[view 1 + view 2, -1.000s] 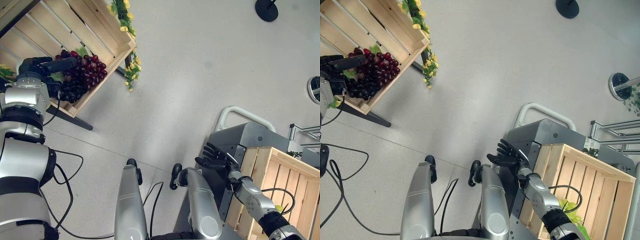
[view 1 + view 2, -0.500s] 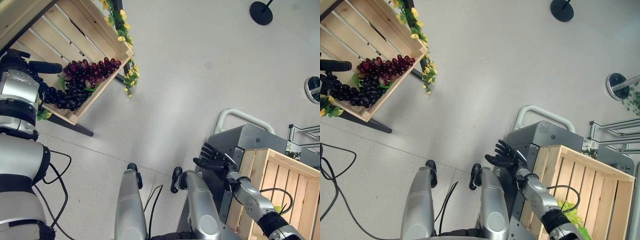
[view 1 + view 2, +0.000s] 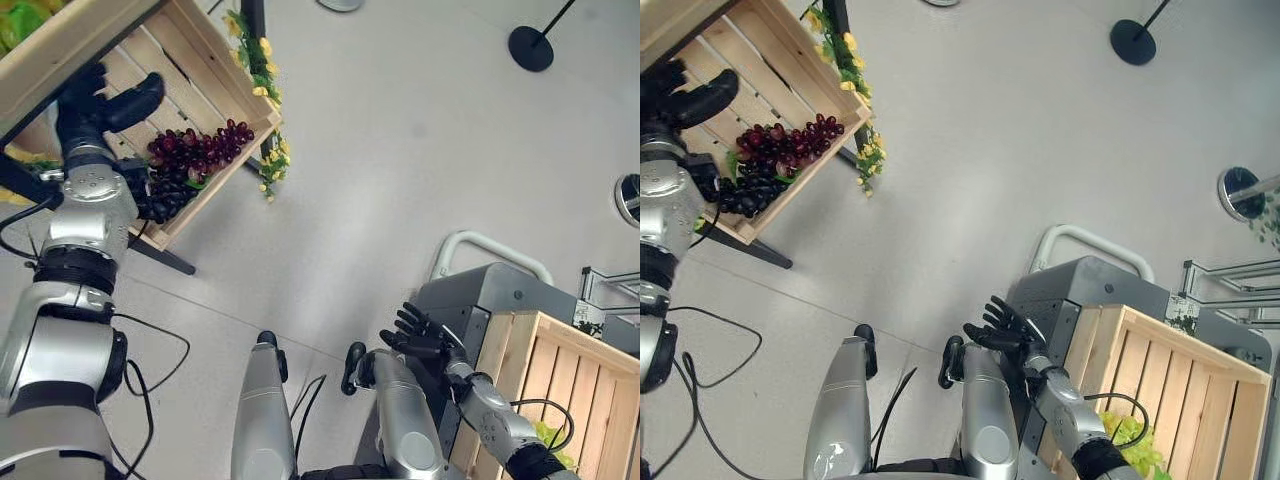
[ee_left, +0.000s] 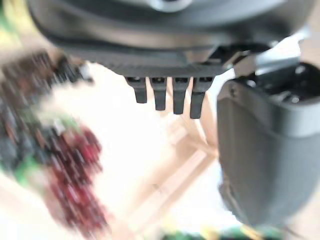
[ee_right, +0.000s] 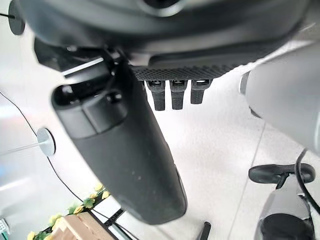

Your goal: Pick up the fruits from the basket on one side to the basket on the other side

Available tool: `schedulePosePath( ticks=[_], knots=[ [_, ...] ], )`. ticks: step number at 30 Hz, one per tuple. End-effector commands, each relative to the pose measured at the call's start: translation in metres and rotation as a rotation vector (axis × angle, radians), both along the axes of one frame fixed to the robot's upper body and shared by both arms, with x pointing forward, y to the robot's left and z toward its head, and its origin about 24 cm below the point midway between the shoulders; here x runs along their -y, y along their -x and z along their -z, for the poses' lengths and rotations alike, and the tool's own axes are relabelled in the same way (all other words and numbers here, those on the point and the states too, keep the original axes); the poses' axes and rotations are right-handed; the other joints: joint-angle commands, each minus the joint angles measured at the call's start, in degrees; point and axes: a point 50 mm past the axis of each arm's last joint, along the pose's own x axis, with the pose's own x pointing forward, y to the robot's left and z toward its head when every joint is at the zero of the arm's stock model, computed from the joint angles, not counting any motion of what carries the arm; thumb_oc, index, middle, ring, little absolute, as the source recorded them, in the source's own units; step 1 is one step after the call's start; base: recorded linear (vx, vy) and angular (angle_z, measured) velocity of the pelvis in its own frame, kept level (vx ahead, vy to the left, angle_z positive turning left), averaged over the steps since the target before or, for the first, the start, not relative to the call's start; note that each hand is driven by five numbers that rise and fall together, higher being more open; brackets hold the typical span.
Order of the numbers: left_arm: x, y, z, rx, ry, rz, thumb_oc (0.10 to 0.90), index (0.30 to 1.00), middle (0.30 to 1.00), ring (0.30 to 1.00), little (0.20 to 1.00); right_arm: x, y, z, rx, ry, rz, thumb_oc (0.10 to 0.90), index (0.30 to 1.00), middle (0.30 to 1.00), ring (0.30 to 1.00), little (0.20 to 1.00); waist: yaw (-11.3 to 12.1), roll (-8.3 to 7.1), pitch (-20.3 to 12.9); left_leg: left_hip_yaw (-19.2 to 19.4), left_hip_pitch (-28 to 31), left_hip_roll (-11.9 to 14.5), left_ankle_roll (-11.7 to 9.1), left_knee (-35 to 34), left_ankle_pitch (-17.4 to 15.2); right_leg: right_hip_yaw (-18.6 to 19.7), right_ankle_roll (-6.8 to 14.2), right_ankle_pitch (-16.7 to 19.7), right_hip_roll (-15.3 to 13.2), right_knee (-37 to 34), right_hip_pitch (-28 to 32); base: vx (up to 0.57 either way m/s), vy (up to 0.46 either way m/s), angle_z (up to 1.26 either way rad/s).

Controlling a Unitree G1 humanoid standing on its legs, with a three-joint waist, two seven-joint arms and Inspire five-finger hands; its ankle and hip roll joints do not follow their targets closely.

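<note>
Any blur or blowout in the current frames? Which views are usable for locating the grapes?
Left wrist view: blurred and overexposed past the left hand, grapes only a red smear. Left and right eye views: sharp, evenly lit, red and dark grapes readable in the wooden crate. Right wrist view: the right hand is sharp, the floor behind it bright and washed out.

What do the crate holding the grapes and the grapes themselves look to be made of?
The crate looks like pale unfinished wood: separate slats with gaps and a matte surface. The grapes, dark red and near-black bunches with green leaves, have a faint sheen; whether real or plastic cannot be told. The left hand rises open from the crate.
</note>
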Motion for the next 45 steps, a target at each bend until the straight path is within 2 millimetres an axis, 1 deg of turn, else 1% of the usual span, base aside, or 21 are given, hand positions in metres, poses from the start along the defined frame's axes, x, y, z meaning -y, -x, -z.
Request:
schedulePosePath(
  ticks=[1, 6, 9, 12, 13, 16, 19, 22, 23, 26, 27, 28, 30, 32, 33, 36, 37, 38, 43, 44, 45],
  knots=[
    [0.024, 0.011, -0.046, 0.331, 0.001, 0.222, 0.800, 0.900, 0.900, 0.900, 0.900, 0.009, -0.005, -0.017, 0.126, -0.025, 0.100, 0.800, 0.900, 0.900, 0.900, 0.900, 0.6, 1.48, -5.9, 3.8, 9.3, -2.1, 4.1, -6.4, -1.9, 2.1, 0.2, 10.9, -0.8, -4.5, 3.1, -0.04, -0.047, -0.03],
    [0.041, 0.008, 0.001, 0.278, 0.119, 0.406, 0.800, 0.900, 0.900, 0.900, 0.900, 0.004, -0.007, -0.018, 0.117, -0.020, 0.103, 0.800, 0.900, 0.900, 0.900, 0.900, 0.4, 2.27, -8.7, 4.7, 14.1, -1.8, 3.6, -9.5, -1.1, 2.5, 0.4, 11.3, -1.3, -7.4, 7.1, 0.02, -0.028, -0.09],
    [0.044, 0.008, 0.021, 0.257, 0.177, 0.460, 0.800, 0.900, 0.900, 0.900, 0.900, 0.002, -0.008, -0.019, 0.114, -0.017, 0.100, 0.800, 0.900, 0.900, 0.900, 0.900, 0.2, 2.60, -9.7, 5.1, 16.0, -1.5, 3.5, -10.4, -1.0, 2.7, 0.5, 11.1, -1.4, -8.3, 8.7, 0.02, -0.021, -0.10],
    [0.054, 0.010, 0.059, 0.210, 0.304, 0.573, 0.800, 0.900, 0.900, 0.900, 0.900, 0.001, -0.007, -0.017, 0.104, -0.008, 0.104, 0.800, 0.900, 0.900, 0.900, 0.900, -0.4, 3.52, -11.6, 6.1, 19.2, -0.8, 3.0, -12.1, -0.5, 2.8, 0.5, 10.2, -1.6, -9.4, 11.3, 0.02, -0.031, -0.16],
    [0.054, 0.010, 0.059, 0.210, 0.304, 0.573, 0.800, 0.900, 0.900, 0.900, 0.900, 0.001, -0.007, -0.016, 0.104, -0.008, 0.104, 0.800, 0.900, 0.900, 0.900, 0.900, -0.4, 3.53, -11.6, 6.1, 19.2, -0.8, 3.0, -12.1, -0.4, 2.8, 0.5, 10.2, -1.6, -9.4, 11.4, 0.02, -0.027, -0.08],
    [0.072, 0.018, 0.097, 0.165, 0.380, 0.658, 0.800, 0.900, 0.900, 0.900, 0.900, 0.002, -0.003, -0.012, 0.092, -0.004, 0.111, 0.800, 0.900, 0.900, 0.900, 0.900, -1.0, 4.40, -13.8, 7.1, 23.4, -0.3, 2.1, -16.5, 1.5, 3.0, 0.1, 9.7, -0.6, -12.8, 14.6, 0.04, -0.075, -0.11],
    [0.080, 0.022, 0.112, 0.139, 0.388, 0.673, 0.800, 0.900, 0.900, 0.900, 0.900, 0.005, -0.003, -0.011, 0.093, 0.010, 0.123, 0.800, 0.900, 0.900, 0.900, 0.900, -1.4, 4.66, -14.8, 7.4, 25.3, 0.2, 1.3, -19.2, 3.0, 3.2, -0.2, 9.6, 0.3, -15.7, 16.4, 0.03, -0.076, -0.23],
    [0.095, 0.032, 0.136, 0.107, 0.396, 0.688, 0.800, 0.900, 0.900, 0.900, 0.900, 0.017, -0.003, -0.013, 0.106, 0.073, 0.179, 0.800, 0.900, 0.900, 0.900, 0.900, -2.1, 4.63, -17.0, 7.7, 28.0, 0.9, -0.5, -23.8, 5.7, 3.5, -1.0, 10.9, 1.8, -23.4, 20.0, 0.03, -0.097, -0.14],
    [0.106, 0.037, 0.145, 0.090, 0.362, 0.694, 0.800, 0.900, 0.900, 0.900, 0.900, 0.029, -0.005, -0.017, 0.118, 0.163, 0.245, 0.800, 0.900, 0.900, 0.900, 0.900, -2.4, 4.48, -17.8, 6.4, 28.8, 0.4, -1.3, -25.3, 6.9, 4.9, -1.2, 12.7, 2.8, -27.9, 21.8, 0.01, -0.074, -0.13],
    [0.116, 0.040, 0.151, 0.077, 0.323, 0.697, 0.800, 0.900, 0.900, 0.900, 0.900, 0.038, -0.008, -0.022, 0.137, 0.200, 0.293, 0.800, 0.900, 0.900, 0.900, 0.900, -2.5, 4.53, -18.4, 4.4, 28.4, -0.6, -1.8, -25.6, 8.8, 6.3, -1.4, 14.2, 3.7, -30.8, 22.6, -0.01, 0.012, -0.21],
    [0.128, 0.046, 0.155, 0.068, 0.310, 0.710, 0.800, 0.900, 0.900, 0.900, 0.900, 0.047, -0.014, -0.032, 0.174, 0.242, 0.344, 0.800, 0.900, 0.900, 0.900, 0.900, -1.5, 4.57, -19.1, -0.9, 28.0, -3.4, -1.8, -25.8, 8.5, 9.3, -1.2, 16.2, 4.1, -34.2, 23.5, -0.02, 0.175, -0.65],
    [0.130, 0.053, 0.160, 0.065, 0.318, 0.673, 0.800, 0.900, 0.900, 0.900, 0.900, 0.045, -0.026, -0.042, 0.217, 0.251, 0.313, 0.800, 0.900, 0.900, 0.900, 0.900, 0.2, 5.47, -19.6, -8.7, 28.7, -7.1, -0.6, -29.0, 6.9, 14.1, -0.4, 17.8, 4.8, -36.3, 23.4, -0.02, 0.246, -1.00],
    [0.128, 0.056, 0.160, 0.065, 0.329, 0.666, 0.800, 0.900, 0.900, 0.900, 0.900, 0.041, -0.034, -0.049, 0.253, 0.240, 0.306, 0.800, 0.900, 0.900, 0.900, 0.900, 1.0, 6.37, -20.0, -11.1, 29.4, -8.9, 0.2, -31.4, 6.8, 16.7, 0.2, 18.3, 5.1, -36.9, 23.0, -0.02, 0.188, -1.42],
    [0.138, 0.057, 0.164, 0.014, 0.314, 0.729, 0.800, 0.900, 0.900, 0.900, 0.900, 0.044, -0.032, -0.053, 0.297, 0.219, 0.410, 0.800, 0.900, 0.900, 0.900, 0.900, -0.2, 7.51, -21.3, -6.2, 30.5, -8.8, 1.0, -34.0, 6.8, 16.4, 1.4, 19.9, 4.4, -38.6, 22.7, -0.02, 0.194, -1.66],
    [0.139, 0.057, 0.164, 0.010, 0.312, 0.732, 0.800, 0.900, 0.900, 0.900, 0.900, 0.044, -0.031, -0.052, 0.295, 0.217, 0.411, 0.800, 0.900, 0.900, 0.900, 0.900, -0.2, 7.52, -21.3, -6.1, 30.5, -8.8, 1.0, -34.1, 6.8, 16.5, 1.4, 20.0, 4.4, -38.7, 22.7, -0.01, 0.165, -0.96],
    [0.144, 0.057, 0.166, -0.038, 0.313, 0.754, 0.800, 0.900, 0.900, 0.900, 0.900, 0.050, -0.023, -0.053, 0.338, 0.205, 0.463, 0.800, 0.900, 0.900, 0.900, 0.900, -1.9, 7.90, -21.6, -3.2, 32.7, -9.2, 1.5, -37.3, 6.9, 16.2, 3.6, 24.0, 3.3, -41.1, 20.9, -0.02, 0.103, -0.36],
    [0.141, 0.058, 0.167, -0.049, 0.314, 0.748, 0.800, 0.900, 0.900, 0.900, 0.900, 0.051, -0.021, -0.055, 0.353, 0.212, 0.466, 0.800, 0.900, 0.900, 0.900, 0.900, -2.1, 8.08, -21.4, -2.1, 33.5, -9.2, 1.6, -38.2, 7.0, 14.4, 4.2, 24.8, 3.0, -40.7, 20.0, -0.11, 0.081, -0.48],
    [0.136, 0.062, 0.166, -0.061, 0.313, 0.727, 0.800, 0.900, 0.900, 0.900, 0.900, 0.049, -0.023, -0.058, 0.368, 0.197, 0.460, 0.800, 0.900, 0.900, 0.900, 0.900, -1.4, 8.54, -20.8, 1.4, 34.3, -8.5, 1.7, -38.9, 7.3, 9.5, 4.5, 26.0, 1.0, -36.1, 17.9, -0.12, 0.056, -0.59],
    [0.123, 0.068, 0.172, -0.087, 0.316, 0.724, 0.800, 0.900, 0.900, 0.900, 0.900, 0.055, -0.026, -0.071, 0.441, 0.183, 0.490, 0.800, 0.900, 0.900, 0.900, 0.900, 0.4, 9.54, -20.6, 5.7, 32.7, -6.8, 2.8, -36.8, 7.6, 5.0, 3.0, 23.1, -1.6, -26.7, 18.9, -0.10, -0.034, -0.99],
    [0.122, 0.069, 0.174, -0.097, 0.318, 0.723, 0.800, 0.900, 0.900, 0.900, 0.900, 0.059, -0.027, -0.074, 0.462, 0.184, 0.502, 0.800, 0.900, 0.900, 0.900, 0.900, 0.9, 9.30, -20.5, 6.6, 32.3, -6.5, 2.8, -35.5, 7.0, 3.2, 2.7, 22.7, -2.4, -26.4, 19.7, -0.02, -0.228, -0.61],
    [0.120, 0.070, 0.175, -0.104, 0.321, 0.707, 0.800, 0.900, 0.900, 0.900, 0.900, 0.068, -0.033, -0.084, 0.498, 0.196, 0.523, 0.800, 0.900, 0.900, 0.900, 0.900, 2.1, 8.89, -20.2, 9.2, 32.3, -5.2, 2.1, -33.6, 6.3, -1.4, 2.0, 19.9, -3.1, -31.1, 23.4, -0.01, -0.226, -0.60]
  ],
)
